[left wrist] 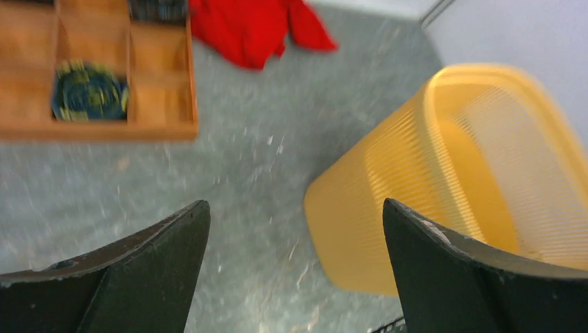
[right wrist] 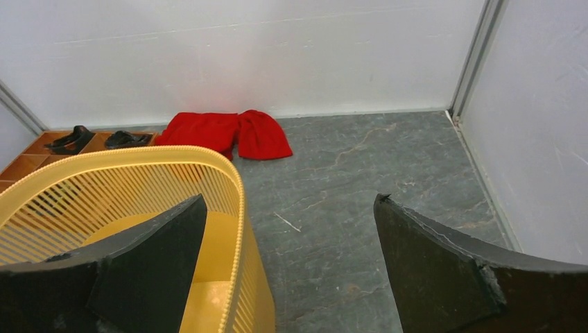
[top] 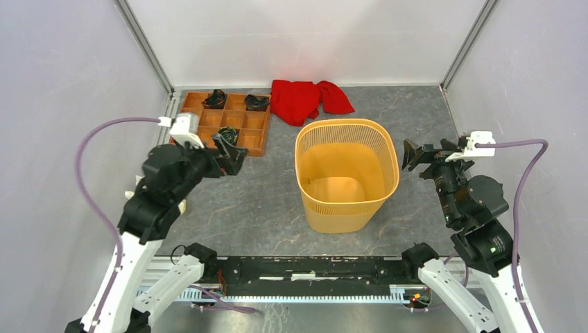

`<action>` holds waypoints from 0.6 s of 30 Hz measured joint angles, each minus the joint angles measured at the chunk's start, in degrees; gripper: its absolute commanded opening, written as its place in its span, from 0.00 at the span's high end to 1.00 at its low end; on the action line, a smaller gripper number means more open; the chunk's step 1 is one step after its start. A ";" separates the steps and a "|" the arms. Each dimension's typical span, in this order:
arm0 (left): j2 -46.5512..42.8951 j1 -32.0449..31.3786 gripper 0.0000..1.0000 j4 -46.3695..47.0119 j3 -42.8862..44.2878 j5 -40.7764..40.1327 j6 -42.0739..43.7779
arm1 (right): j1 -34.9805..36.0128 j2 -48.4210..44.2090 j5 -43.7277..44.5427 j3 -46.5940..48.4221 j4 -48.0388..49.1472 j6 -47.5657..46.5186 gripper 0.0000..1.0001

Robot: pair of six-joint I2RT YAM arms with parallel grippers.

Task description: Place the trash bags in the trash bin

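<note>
The yellow-orange lattice trash bin (top: 344, 211) stands upright at the table's centre, mouth facing up and its sides tapering to a smaller base. The left gripper (top: 234, 151) hovers at its 9 o'clock and the right gripper (top: 410, 155) at its 3 o'clock, both with jaws spread wide and holding nothing. A red cloth (top: 305, 100) lies at the bin's 12 o'clock and a wooden compartment tray (top: 251, 136) at its 10 o'clock.

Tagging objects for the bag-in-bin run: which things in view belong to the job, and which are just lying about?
Job:
- bin
- left gripper, open
- right gripper, open
- bag: mostly hidden by the left arm

Lying about:
- red cloth
- wooden tray
- dark items in it
</note>
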 measured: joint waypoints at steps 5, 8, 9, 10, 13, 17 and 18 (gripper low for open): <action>1.44 0.28 0.00 -0.15 -12.57 4.09 -2.40 | -0.15 -2.19 -2.19 -2.19 0.70 0.96 0.02; 2.40 0.37 0.00 1.64 -20.87 9.31 -4.61 | -0.26 -3.02 -3.45 -3.34 1.33 1.40 0.02; 2.60 0.37 0.00 2.95 -23.50 11.34 -5.62 | -0.26 -3.26 -3.89 -3.69 1.60 1.55 0.02; 2.91 0.37 0.00 4.48 -26.73 13.88 -7.06 | -0.28 -3.54 -4.52 -4.04 1.90 1.68 0.02; 4.07 0.22 0.00 9.68 -34.36 20.02 -11.41 | -0.33 -5.14 -6.58 -5.68 3.89 2.03 0.02; 5.20 -1.42 0.00 17.51 -40.33 24.02 -16.83 | -0.33 -6.84 -9.20 -6.56 5.86 2.62 0.02; 5.79 -2.23 0.01 19.58 -40.94 24.52 -17.92 | -0.33 -7.04 -9.81 -6.56 6.60 2.69 0.02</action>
